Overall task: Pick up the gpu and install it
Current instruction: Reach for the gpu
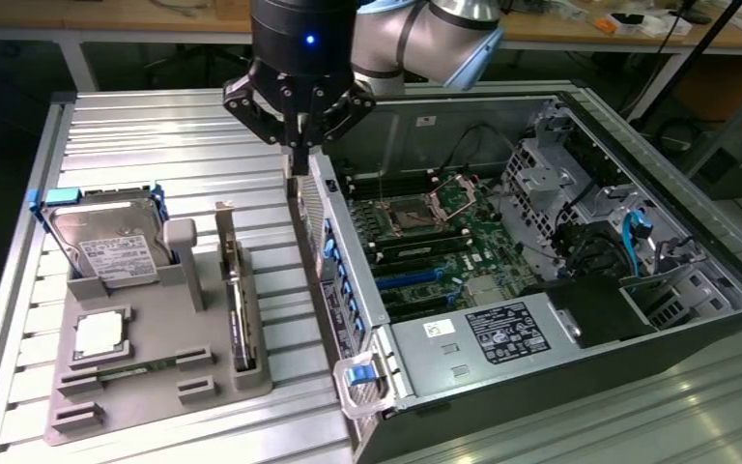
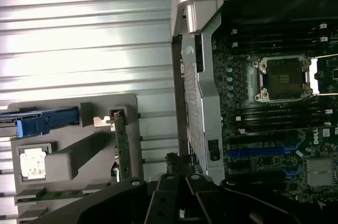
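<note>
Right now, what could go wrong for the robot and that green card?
1. The pincer is shut and hangs right above the computer case's metal wall. If it went lower, it might bump that edge.
2. The gpu stands upright in the gray holder, apart from the pincer. A shut pincer probably could not take hold of it.
3. A tall post stands at the card's end, so a crooked grab might hit it.

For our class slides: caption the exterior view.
Shut gripper over the rim of the open computer case; gpu stands in the gray tray.
</note>
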`<state>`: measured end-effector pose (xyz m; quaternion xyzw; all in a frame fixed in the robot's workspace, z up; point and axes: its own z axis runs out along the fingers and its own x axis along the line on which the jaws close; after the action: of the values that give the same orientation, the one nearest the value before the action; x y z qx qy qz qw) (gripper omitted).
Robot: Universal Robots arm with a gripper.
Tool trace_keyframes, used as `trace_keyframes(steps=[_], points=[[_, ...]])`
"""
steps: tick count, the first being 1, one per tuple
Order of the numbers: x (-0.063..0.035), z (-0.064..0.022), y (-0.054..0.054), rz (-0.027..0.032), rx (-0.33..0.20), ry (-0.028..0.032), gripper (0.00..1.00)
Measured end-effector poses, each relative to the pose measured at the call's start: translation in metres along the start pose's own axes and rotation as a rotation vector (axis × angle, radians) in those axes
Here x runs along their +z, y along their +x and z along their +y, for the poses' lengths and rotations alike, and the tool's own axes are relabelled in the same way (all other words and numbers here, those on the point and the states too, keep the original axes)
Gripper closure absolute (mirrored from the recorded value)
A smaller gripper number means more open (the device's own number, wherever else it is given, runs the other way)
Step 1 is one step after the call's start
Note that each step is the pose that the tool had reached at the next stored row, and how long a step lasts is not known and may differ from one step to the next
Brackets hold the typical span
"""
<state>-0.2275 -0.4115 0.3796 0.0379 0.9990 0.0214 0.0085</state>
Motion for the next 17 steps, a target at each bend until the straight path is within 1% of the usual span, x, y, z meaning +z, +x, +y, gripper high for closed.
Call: trace_keyframes(steps=[3, 12, 17], points=[[0.0009, -0.0023, 0.004, 0.0007, 0.000, 0.0000, 0.89], [0.0028, -0.0071, 0.013, 0.0028, 0.000, 0.0002, 0.89], [0.0042, -0.0101, 0.020, 0.0032, 0.000, 0.0002, 0.89]])
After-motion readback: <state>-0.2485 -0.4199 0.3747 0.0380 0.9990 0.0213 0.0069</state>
